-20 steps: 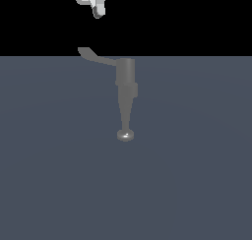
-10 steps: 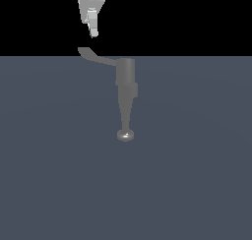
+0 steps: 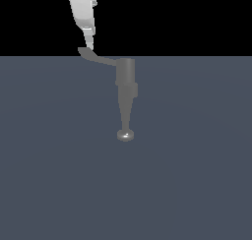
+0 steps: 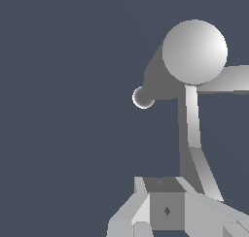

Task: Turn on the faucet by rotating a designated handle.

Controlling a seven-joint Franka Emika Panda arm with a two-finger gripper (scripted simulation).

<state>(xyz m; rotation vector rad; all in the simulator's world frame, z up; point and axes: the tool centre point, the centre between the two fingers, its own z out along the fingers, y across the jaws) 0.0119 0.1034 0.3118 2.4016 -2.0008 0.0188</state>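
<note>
Farthest toward the exterior view's left: the pale grey robot gripper (image 3: 89,43), reaching down from above, tip just over the widened, upturned end of the thin flat grey lever handle (image 3: 98,59). Touching or merely close, not clear from that angle. Finger spacing also unreadable there; in the wrist view only blocky finger bases (image 4: 165,209) visible, tips hidden, so open or closed impossible to say.

Next rightward: the handle's long axis, running nearly level from its free end under the gripper across to the top of the small matte grey faucet (image 3: 125,94), upright on the dark slate floor (image 3: 197,185). Same lever in the wrist view (image 4: 194,134), stretching away from the fingers toward the round cylinder top (image 4: 194,51).

Beyond the body, the tapering spout with shiny rounded tip (image 3: 125,135), pointing toward the camera, well apart from the gripper.

Judgement: with the gripper at the lever's far end, most leverage available; a sideways push across the long axis likely needed, not a push along it.
</note>
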